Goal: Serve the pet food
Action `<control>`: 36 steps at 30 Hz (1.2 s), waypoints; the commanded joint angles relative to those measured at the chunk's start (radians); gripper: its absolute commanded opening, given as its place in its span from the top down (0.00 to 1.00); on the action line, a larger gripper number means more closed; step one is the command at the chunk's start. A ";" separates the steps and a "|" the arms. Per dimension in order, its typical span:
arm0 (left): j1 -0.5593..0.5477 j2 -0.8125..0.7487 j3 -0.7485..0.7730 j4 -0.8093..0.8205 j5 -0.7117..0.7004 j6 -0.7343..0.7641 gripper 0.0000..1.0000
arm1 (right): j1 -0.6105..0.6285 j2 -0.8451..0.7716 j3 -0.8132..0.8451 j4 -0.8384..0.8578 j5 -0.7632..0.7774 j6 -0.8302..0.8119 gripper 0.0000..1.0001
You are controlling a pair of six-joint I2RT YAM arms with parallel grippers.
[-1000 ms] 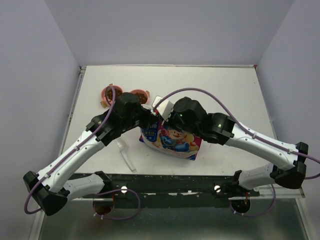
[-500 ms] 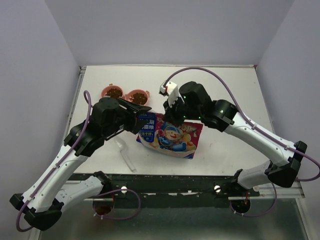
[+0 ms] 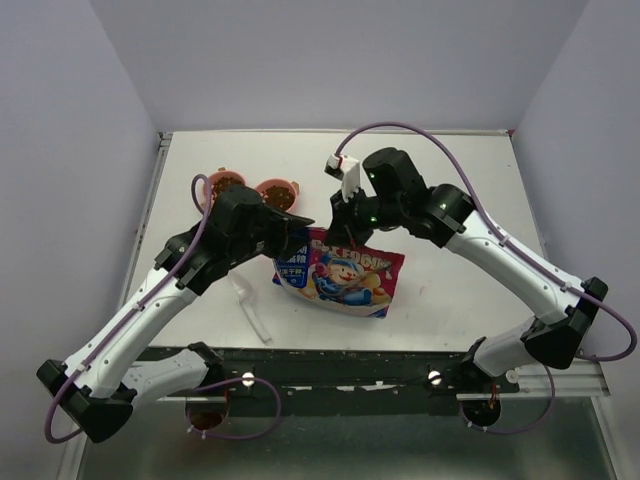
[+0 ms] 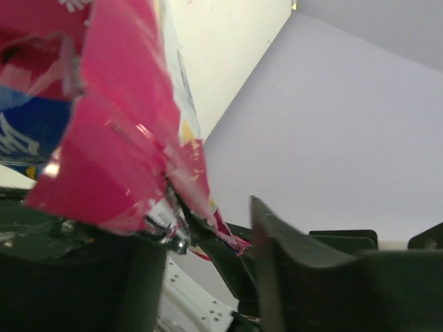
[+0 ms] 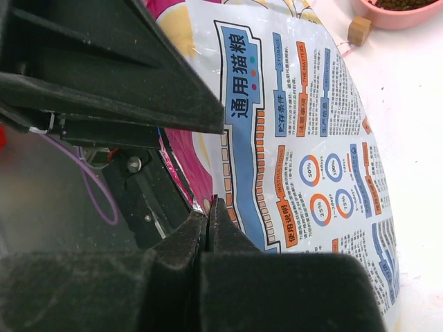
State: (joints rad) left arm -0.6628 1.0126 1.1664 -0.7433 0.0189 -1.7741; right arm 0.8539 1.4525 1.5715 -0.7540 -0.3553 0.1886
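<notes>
The pet food (image 3: 227,184) shows as dark brown kibble in two pink bowls (image 3: 292,187) at the table's back left, and the rim of one bowl (image 5: 405,17) appears in the right wrist view. The pink cartoon-printed bag (image 3: 343,272) is propped up at the table's middle. My right gripper (image 5: 210,205) is shut on the bag's upper edge (image 5: 297,124) and holds it raised. My left gripper (image 4: 214,228) is open at the bag's left corner, with the crinkled pink edge (image 4: 124,152) against its left finger. In the top view both grippers, left (image 3: 303,228) and right (image 3: 346,226), meet over the bag's top.
A clear plastic scoop (image 3: 250,308) lies on the table left of the bag, under the left forearm. A small brown cube (image 5: 360,30) sits beside the nearer bowl. The white table (image 3: 460,190) ends at a dark front rail.
My left gripper opened and let go of the bag, pulled back left, then returned to its corner. My right gripper closed on the top edge.
</notes>
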 commanded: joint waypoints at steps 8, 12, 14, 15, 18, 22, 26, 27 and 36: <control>-0.001 -0.051 -0.028 -0.023 0.018 -0.002 1.00 | 0.026 -0.043 0.068 -0.018 0.005 -0.113 0.96; 0.009 -0.023 0.051 -0.119 0.039 -0.008 1.00 | 0.131 -0.052 0.067 0.005 0.221 -0.178 0.59; 0.015 -0.005 0.079 -0.142 0.067 -0.013 1.00 | 0.183 -0.055 0.056 0.037 0.323 -0.223 0.54; 0.023 0.004 0.084 -0.151 0.085 -0.018 1.00 | 0.213 -0.052 0.053 0.050 0.408 -0.244 0.53; 0.045 0.026 0.095 -0.172 0.153 -0.045 1.00 | 0.276 -0.026 0.061 0.064 0.559 -0.340 0.53; 0.069 0.034 0.104 -0.191 0.197 -0.076 1.00 | 0.335 0.006 0.045 0.093 0.709 -0.439 0.53; 0.091 0.055 0.147 -0.234 0.216 -0.062 1.00 | 0.376 0.012 0.009 0.168 0.814 -0.512 0.68; 0.094 0.058 0.153 -0.240 0.217 -0.062 1.00 | 0.385 0.016 -0.001 0.180 0.832 -0.532 0.83; 0.109 0.051 0.155 -0.209 0.141 0.002 0.74 | 0.396 0.016 -0.008 0.111 0.699 -0.480 1.00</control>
State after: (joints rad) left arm -0.5682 1.0992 1.3037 -0.9615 0.1921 -1.8053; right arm 1.2491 1.4693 1.5768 -0.6365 0.3923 -0.3180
